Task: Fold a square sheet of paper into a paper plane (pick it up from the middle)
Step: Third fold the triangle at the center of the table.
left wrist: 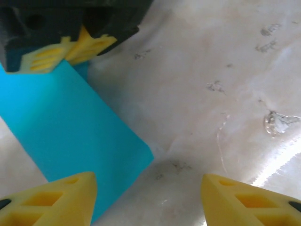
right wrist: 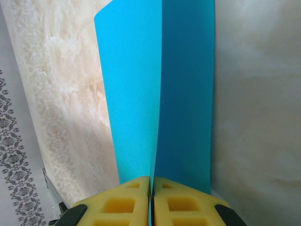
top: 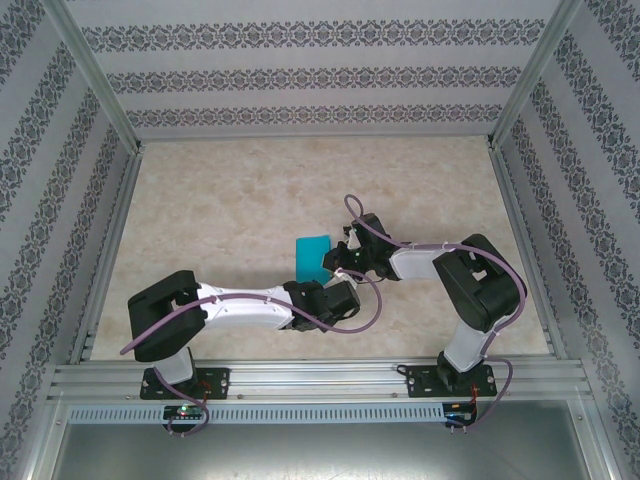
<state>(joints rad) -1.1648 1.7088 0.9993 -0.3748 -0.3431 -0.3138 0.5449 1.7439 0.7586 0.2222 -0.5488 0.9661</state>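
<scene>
The square sheet of paper [top: 312, 256] is teal-blue and folded in half along its middle. My right gripper [top: 337, 256] is shut on its folded edge and holds it just above the table. In the right wrist view the two halves of the paper [right wrist: 155, 84] spread away from my closed yellow fingertips [right wrist: 127, 202]. My left gripper [top: 318, 292] stands open just in front of the sheet, nothing between its fingers. In the left wrist view the paper [left wrist: 70, 136] hangs from the right gripper's yellow pads [left wrist: 70, 49], and my left gripper [left wrist: 148, 197] is apart from it.
The marbled beige table [top: 230, 220] stretches to the left and back. Metal frame rails [top: 310, 375] run along the near edge, and patterned walls close in the sides and back.
</scene>
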